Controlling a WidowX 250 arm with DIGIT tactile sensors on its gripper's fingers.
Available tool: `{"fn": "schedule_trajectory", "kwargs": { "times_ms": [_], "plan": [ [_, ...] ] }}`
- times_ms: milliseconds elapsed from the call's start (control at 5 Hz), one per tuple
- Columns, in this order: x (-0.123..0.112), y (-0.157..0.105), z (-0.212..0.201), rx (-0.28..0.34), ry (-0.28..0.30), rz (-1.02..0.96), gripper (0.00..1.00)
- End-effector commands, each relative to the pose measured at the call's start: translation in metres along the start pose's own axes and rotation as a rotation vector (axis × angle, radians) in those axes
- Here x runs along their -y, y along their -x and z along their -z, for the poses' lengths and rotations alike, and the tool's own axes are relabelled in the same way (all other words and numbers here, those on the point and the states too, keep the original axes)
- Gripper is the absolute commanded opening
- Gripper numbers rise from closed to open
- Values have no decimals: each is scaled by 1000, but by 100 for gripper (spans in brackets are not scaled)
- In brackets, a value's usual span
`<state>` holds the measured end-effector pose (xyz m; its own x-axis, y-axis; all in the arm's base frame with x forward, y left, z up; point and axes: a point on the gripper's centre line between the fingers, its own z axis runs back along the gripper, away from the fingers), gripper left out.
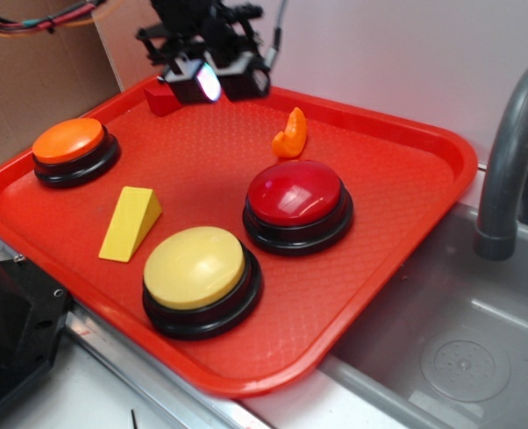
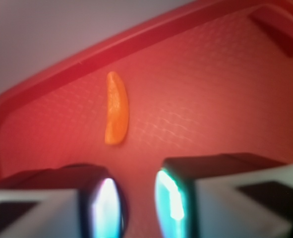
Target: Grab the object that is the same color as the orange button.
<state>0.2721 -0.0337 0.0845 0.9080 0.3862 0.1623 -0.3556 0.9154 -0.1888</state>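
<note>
The dark red wedge (image 1: 162, 99) is half hidden behind the gripper (image 1: 217, 83) in the exterior view and cut off at the top right corner in the wrist view. The arm above the gripper runs out of frame. The wrist view is blurred, so the fingers (image 2: 102, 203) show only as soft shapes with a narrow gap between them, holding nothing.

The red tray (image 1: 398, 259) is the landmark. On it sit three buttons: one orange button (image 1: 69, 141) at its left end, one red button (image 1: 296, 193) near its middle, one yellow button (image 1: 195, 267) toward its front edge. There are two wedges: the dark red one at the back rim, and one yellow wedge (image 1: 130, 222) between the orange and yellow buttons. One small orange piece (image 1: 290, 136) lies near the back rim, just behind the red button, apart from the gripper, which hovers over the tray's back edge.
</note>
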Motion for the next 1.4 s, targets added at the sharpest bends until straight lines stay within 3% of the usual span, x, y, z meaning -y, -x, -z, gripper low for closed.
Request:
{"fn": "schedule_trajectory", "kwargs": {
  "times_ms": [0,400,600,800,1200],
  "plan": [
    [11,-30,22,58,-21,-15,100],
    [11,-45,42,66,-56,-35,100],
    [8,-42,49,50,-68,-34,64],
    [6,-33,54,17,-68,-41,0],
    [5,-20,37,16,-51,-45,0]
  ]
}}
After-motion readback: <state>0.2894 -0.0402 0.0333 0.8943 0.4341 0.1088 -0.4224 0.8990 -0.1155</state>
